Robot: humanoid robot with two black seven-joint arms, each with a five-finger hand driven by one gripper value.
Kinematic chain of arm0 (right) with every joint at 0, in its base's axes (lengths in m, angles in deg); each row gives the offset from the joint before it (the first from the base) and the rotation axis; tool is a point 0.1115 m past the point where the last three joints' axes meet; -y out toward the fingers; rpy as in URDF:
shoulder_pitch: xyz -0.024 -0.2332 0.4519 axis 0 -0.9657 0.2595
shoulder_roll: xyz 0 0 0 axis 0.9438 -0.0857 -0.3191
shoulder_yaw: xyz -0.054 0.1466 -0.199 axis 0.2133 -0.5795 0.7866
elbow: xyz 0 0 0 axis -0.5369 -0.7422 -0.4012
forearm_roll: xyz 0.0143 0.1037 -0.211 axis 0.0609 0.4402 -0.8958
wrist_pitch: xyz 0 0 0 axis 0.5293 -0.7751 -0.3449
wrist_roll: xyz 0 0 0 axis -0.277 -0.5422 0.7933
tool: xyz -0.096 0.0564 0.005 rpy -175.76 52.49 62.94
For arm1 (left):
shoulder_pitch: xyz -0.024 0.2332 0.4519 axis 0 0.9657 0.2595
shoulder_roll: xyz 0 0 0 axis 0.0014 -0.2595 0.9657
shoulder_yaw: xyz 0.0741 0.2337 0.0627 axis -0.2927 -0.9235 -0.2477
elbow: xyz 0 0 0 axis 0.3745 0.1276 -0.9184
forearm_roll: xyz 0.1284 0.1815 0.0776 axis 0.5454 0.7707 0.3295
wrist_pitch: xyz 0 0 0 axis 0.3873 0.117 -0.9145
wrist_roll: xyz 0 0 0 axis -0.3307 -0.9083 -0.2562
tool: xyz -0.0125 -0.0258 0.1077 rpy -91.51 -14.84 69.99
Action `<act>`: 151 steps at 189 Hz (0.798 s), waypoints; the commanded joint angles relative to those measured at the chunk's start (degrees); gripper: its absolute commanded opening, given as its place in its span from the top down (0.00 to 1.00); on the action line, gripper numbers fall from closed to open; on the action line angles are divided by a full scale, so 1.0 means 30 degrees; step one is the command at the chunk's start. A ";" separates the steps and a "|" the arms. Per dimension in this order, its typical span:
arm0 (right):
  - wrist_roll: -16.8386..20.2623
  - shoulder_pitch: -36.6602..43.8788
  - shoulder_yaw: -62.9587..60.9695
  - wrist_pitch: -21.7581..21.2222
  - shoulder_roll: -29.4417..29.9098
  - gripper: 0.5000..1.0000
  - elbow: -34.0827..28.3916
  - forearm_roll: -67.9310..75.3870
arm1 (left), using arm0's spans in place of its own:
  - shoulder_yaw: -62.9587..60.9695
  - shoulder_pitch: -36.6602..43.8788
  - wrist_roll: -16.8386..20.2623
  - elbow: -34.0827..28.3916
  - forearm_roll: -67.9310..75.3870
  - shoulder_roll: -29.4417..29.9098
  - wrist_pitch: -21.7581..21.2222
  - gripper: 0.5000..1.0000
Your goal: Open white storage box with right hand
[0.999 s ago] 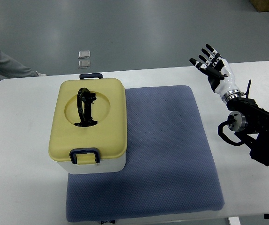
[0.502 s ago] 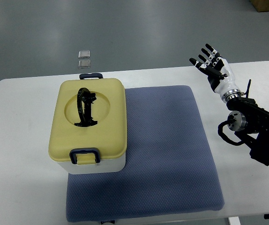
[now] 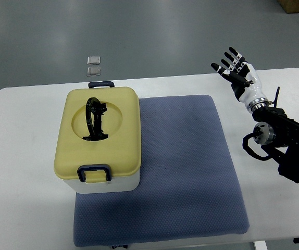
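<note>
Storage box closed on the mat; right hand spread wide and empty, well apart from it.

The blue-grey mat [image 3: 181, 172] has a fine dimpled texture and rounded corners, and lies on the smooth white table [image 3: 24, 208]. The storage box [image 3: 98, 139] sits on the mat's left part, overhanging its left edge: a white rounded-rectangle body under a pale yellow lid [image 3: 115, 130], with a dark blue latch [image 3: 94, 172] at the near side, another at the far side, and a black folding handle [image 3: 95, 119] lying in a round recess. At the table's far right, the right hand [image 3: 238, 73], white-shelled with black fingers, fans fully open, touching nothing. Beyond the table, two small shiny squares [image 3: 94, 64] rest on the grey floor.
</note>
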 commanded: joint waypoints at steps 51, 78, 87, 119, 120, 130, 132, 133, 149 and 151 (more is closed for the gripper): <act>-0.0010 0.0005 0.0071 -0.0028 -0.0118 0.14 0.0029 -0.0118 | -0.0011 0.0000 0.0005 0.0000 0.0004 0.0000 -0.0001 0.00; 0.0019 0.0064 0.0012 0.0002 -0.0206 0.14 -0.0059 -0.0235 | -0.0011 0.0000 0.0005 0.0000 0.0004 0.0000 -0.0001 0.00; 0.0019 0.0093 0.0041 0.0002 -0.0235 0.14 -0.0088 -0.0235 | -0.0011 0.0000 0.0005 0.0000 0.0004 0.0000 -0.0001 0.00; 0.0137 0.0796 0.0364 -0.0203 -0.0235 0.14 -0.0205 -0.0294 | -0.0011 0.0000 0.0005 0.0000 0.0004 0.0000 -0.0001 0.00; 0.0137 0.0796 0.0364 -0.0203 -0.0235 0.14 -0.0205 -0.0294 | -0.0011 0.0000 0.0005 0.0000 0.0004 0.0000 -0.0001 0.00; 0.0137 0.1089 0.0422 -0.0350 -0.0323 0.14 -0.0293 -0.0352 | -0.0011 0.0000 0.0005 0.0000 0.0004 0.0000 -0.0001 0.00; 0.0166 0.1148 0.0452 -0.0350 -0.0352 0.14 -0.0322 -0.0382 | -0.0011 0.0000 0.0005 0.0000 0.0004 0.0000 -0.0001 0.00; 0.0166 0.1235 0.0452 -0.0350 -0.0352 0.14 -0.0351 -0.0440 | -0.0011 0.0000 0.0005 0.0000 0.0004 0.0000 -0.0001 0.00; 0.0166 0.1910 0.0452 -0.0350 -0.0616 0.14 -0.0410 -0.1378 | -0.0011 0.0000 0.0005 0.0000 0.0004 0.0000 -0.0001 0.00; 0.0166 0.2027 0.0452 -0.0350 -0.0675 0.14 -0.0410 -0.1553 | -0.0011 0.0000 0.0005 0.0000 0.0004 0.0000 -0.0001 0.00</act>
